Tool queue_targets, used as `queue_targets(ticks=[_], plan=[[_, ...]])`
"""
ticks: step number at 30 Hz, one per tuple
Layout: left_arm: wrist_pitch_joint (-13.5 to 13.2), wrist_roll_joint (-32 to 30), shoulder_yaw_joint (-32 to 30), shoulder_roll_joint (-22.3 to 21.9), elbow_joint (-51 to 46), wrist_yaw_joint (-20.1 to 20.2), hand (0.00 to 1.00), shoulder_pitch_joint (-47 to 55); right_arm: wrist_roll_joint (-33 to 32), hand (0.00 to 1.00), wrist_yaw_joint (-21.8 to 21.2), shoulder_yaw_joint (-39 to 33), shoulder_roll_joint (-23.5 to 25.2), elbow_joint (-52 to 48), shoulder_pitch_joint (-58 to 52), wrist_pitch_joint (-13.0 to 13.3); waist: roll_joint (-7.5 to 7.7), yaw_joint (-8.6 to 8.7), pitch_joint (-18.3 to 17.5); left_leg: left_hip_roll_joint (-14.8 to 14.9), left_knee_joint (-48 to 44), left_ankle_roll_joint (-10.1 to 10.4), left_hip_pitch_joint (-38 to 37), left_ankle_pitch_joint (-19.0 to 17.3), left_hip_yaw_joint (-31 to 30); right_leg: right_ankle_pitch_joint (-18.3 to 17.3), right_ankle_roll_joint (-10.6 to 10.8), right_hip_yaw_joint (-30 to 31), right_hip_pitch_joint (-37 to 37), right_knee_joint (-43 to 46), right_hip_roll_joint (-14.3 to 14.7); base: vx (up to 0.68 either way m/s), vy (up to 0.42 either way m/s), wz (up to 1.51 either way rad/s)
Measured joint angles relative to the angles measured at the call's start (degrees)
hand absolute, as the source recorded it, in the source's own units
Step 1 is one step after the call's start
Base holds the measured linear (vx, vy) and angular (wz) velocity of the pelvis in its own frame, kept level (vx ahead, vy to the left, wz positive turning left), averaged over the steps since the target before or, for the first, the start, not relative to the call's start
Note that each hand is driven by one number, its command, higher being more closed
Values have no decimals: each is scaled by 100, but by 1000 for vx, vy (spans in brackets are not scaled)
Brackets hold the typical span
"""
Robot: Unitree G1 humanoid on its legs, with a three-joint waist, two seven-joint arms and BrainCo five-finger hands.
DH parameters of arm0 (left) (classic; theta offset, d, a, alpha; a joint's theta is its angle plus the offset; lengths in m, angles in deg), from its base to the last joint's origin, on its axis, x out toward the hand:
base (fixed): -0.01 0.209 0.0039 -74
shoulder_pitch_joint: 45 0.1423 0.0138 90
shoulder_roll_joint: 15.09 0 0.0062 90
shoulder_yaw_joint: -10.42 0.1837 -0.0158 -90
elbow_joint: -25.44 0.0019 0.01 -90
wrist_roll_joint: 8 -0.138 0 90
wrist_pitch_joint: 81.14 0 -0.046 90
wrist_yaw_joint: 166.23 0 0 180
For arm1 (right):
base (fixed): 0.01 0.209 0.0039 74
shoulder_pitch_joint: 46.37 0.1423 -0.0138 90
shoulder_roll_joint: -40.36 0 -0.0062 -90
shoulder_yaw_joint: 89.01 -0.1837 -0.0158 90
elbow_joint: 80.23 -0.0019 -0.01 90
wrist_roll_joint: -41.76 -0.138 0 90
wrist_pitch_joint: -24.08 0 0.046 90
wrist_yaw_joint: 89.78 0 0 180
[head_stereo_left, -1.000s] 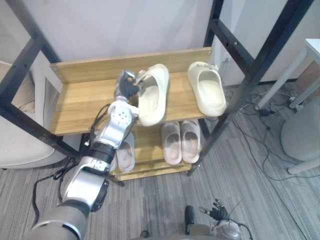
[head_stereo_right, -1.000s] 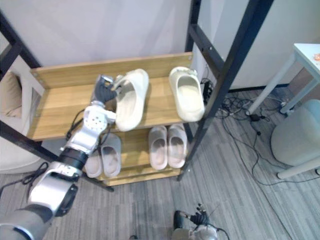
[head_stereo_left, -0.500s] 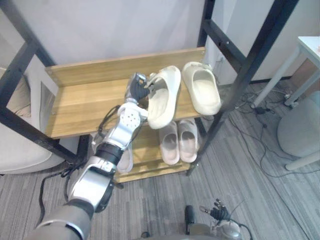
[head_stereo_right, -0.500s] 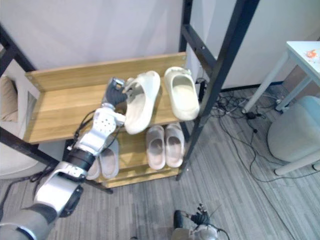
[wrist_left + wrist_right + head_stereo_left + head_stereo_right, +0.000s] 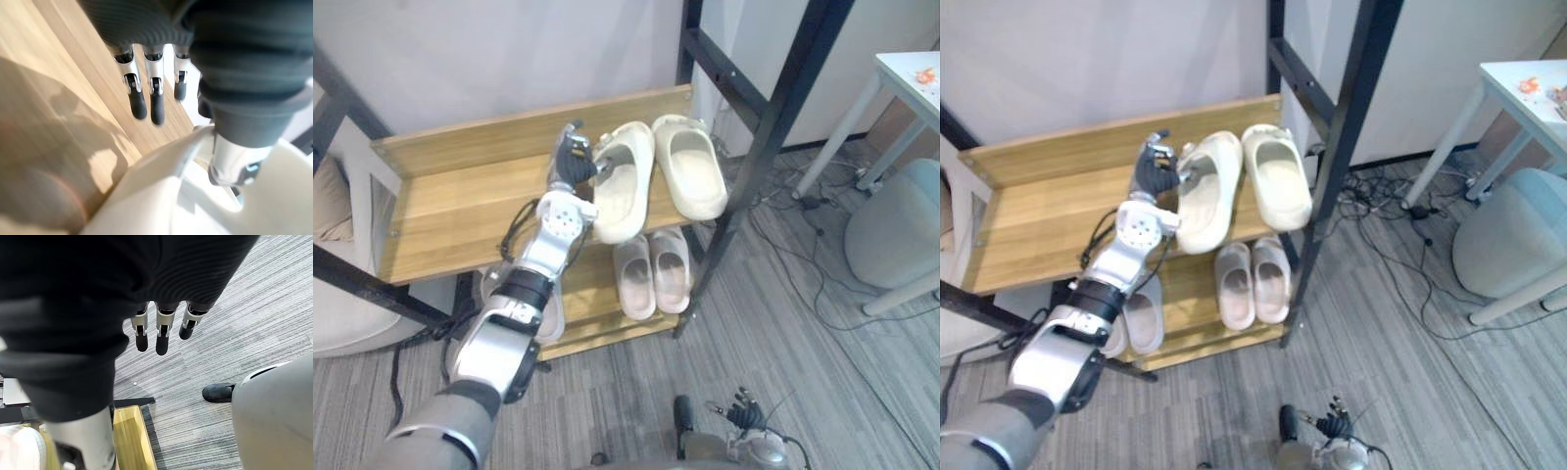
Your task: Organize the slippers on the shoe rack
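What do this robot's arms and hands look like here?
The left arm is silver-grey jointed segments with a round perforated wrist disc. The left hand and right hand have dark ribbed covers and silver fingers with dark tips.

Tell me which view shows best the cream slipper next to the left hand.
The left eye view: nearly the whole slipper shows, lying on the upper shelf beside its mate. The right eye view shows almost the same. The left wrist view catches just part of its rim, from very close.

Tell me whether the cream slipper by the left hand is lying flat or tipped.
Tipped: the cream slipper leans a little to the left, opening toward the left hand, on the top shelf beside its mate.
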State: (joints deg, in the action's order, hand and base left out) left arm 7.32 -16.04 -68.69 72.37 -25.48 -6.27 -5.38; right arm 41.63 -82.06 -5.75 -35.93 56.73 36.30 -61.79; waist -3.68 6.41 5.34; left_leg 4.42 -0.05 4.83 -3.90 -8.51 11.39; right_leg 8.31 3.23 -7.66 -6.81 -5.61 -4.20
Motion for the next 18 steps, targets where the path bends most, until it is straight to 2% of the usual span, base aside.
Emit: queue_targets(ticks=[6, 13, 18], plan=[[-8, 408, -51, -153, -48, -9, 0, 21, 0, 0, 5, 0, -1, 3, 1, -3, -5, 4, 3, -11, -20, -2, 71, 3, -134, -1, -1, -118, 1, 0, -17, -6, -9, 9], [-36, 791, -153, -150, -781, -98, 0, 502, -1, 0, 26, 11, -5, 25, 10, -8, -10, 7, 3, -23, -47, -7, 82, 6, -286, -2, -1, -260, 74, -1, -46, 1, -2, 10], [-165, 1110, -354, -119, -1544, -98, 0, 976, -2, 0, 25, 25, -25, 116, 52, -13, -8, -12, 2, -46, -107, -18, 140, 13, -421, -2, -2, -362, 111, -2, -90, -16, 2, 13]])
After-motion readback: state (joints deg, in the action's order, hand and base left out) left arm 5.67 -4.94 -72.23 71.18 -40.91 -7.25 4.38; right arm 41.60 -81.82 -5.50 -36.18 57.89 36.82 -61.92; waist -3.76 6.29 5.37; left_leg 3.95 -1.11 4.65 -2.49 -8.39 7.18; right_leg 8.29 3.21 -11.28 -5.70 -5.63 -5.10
